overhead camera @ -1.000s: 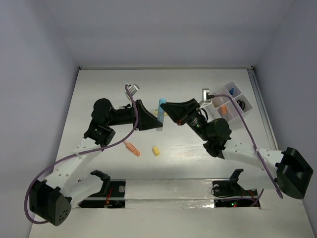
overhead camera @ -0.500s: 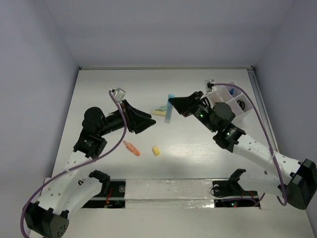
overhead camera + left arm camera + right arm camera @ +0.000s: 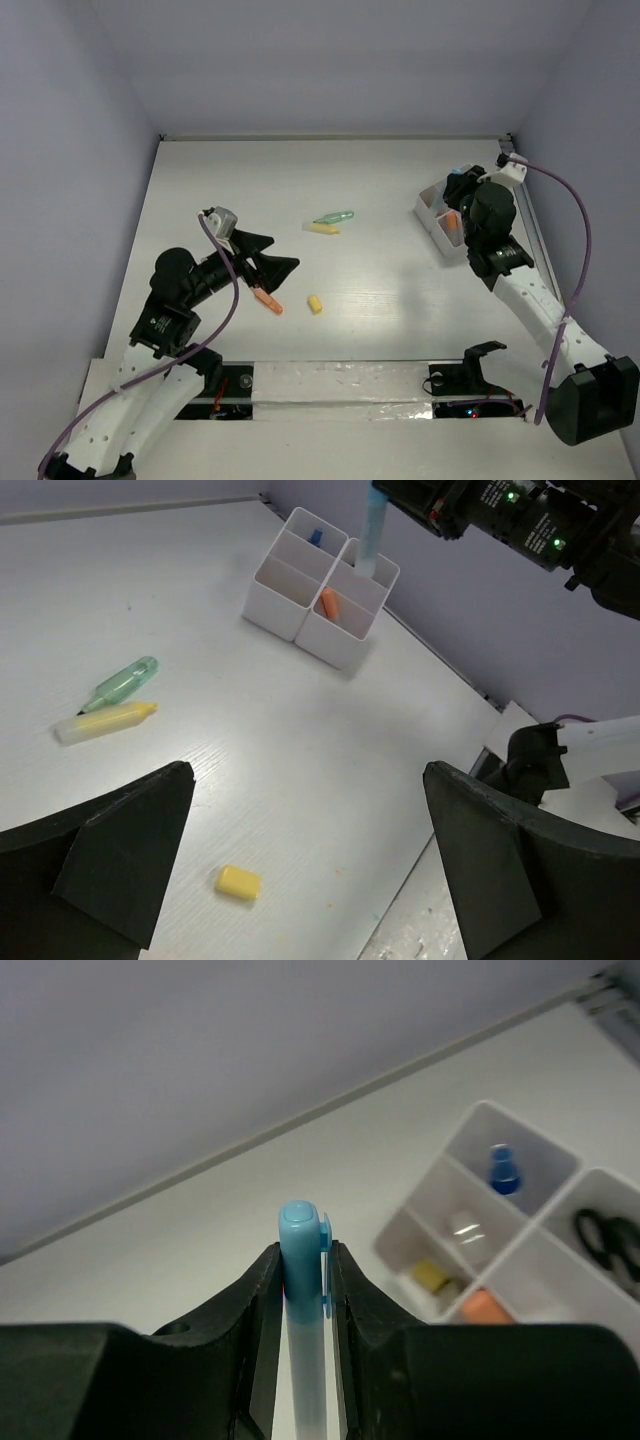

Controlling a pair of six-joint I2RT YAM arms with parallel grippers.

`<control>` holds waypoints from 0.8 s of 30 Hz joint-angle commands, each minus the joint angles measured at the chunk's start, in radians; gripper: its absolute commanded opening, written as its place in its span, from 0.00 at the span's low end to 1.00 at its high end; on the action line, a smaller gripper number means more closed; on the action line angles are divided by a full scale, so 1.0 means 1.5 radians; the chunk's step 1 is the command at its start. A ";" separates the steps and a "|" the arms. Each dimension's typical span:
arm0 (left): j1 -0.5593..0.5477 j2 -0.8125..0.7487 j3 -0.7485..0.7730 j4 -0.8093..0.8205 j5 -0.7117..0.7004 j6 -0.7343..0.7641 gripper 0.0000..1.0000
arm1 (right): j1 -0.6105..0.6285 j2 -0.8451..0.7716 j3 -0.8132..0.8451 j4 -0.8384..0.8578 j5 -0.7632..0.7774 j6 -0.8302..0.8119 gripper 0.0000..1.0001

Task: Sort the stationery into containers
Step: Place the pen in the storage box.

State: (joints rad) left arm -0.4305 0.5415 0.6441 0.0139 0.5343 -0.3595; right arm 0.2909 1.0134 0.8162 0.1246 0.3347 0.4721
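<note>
My right gripper [image 3: 305, 1255] is shut on a light-blue pen [image 3: 300, 1290], which stands upright over the white divided tray [image 3: 432, 212] at the far right. From the left wrist view the pen [image 3: 375, 530] hangs above a back compartment of the tray [image 3: 300, 620]. My left gripper [image 3: 283, 258] is open and holds nothing, high at the left. An orange piece [image 3: 266, 298] lies just below its fingers. A small yellow cap [image 3: 315, 304] lies to the right of it. A green pen [image 3: 334, 217] and a yellow pen [image 3: 322, 229] lie side by side mid-table.
The tray's compartments hold a blue-capped bottle [image 3: 503, 1168], a clear ring [image 3: 465, 1228], a yellow piece [image 3: 432, 1276], an orange piece [image 3: 487, 1307] and a black item [image 3: 605, 1230]. The table's near edge [image 3: 440, 880] runs clear of my left gripper.
My left gripper let go of the blue pen, opened wide and drew back to the lower left. My right gripper carried the pen from mid-table over to the tray.
</note>
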 commanded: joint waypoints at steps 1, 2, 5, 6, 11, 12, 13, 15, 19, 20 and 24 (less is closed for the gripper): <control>-0.019 -0.021 -0.011 -0.008 -0.053 0.044 0.99 | -0.011 0.009 -0.009 0.025 0.125 -0.115 0.00; -0.035 -0.026 -0.009 -0.029 -0.076 0.050 0.99 | -0.018 0.017 -0.011 0.038 0.160 -0.134 0.00; -0.048 -0.043 -0.006 -0.043 -0.115 0.061 0.99 | -0.018 0.048 -0.031 0.098 0.167 -0.200 0.00; -0.057 -0.046 -0.006 -0.047 -0.122 0.063 0.99 | -0.018 0.056 -0.036 0.130 0.170 -0.214 0.00; -0.085 -0.065 -0.005 -0.067 -0.158 0.071 0.99 | -0.018 0.097 -0.068 0.228 0.174 -0.348 0.00; -0.094 -0.066 -0.005 -0.067 -0.162 0.072 0.99 | -0.018 0.105 -0.069 0.233 0.176 -0.348 0.00; -0.101 -0.072 -0.004 -0.068 -0.166 0.072 0.99 | -0.018 0.113 -0.069 0.237 0.174 -0.374 0.00; -0.107 -0.077 -0.003 -0.072 -0.178 0.074 0.99 | -0.018 0.133 -0.069 0.240 0.165 -0.391 0.00; -0.113 -0.090 0.000 -0.077 -0.200 0.076 0.99 | -0.018 0.165 -0.082 0.257 0.172 -0.413 0.00; -0.119 -0.091 0.000 -0.078 -0.204 0.076 0.99 | -0.018 0.172 -0.082 0.258 0.173 -0.414 0.00; -0.125 -0.096 0.000 -0.081 -0.212 0.076 0.99 | -0.018 0.202 -0.080 0.249 0.188 -0.416 0.00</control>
State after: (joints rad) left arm -0.6071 0.4095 0.6289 -0.1268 0.2451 -0.2596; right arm 0.2684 1.3022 0.7029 0.4274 0.5701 -0.1139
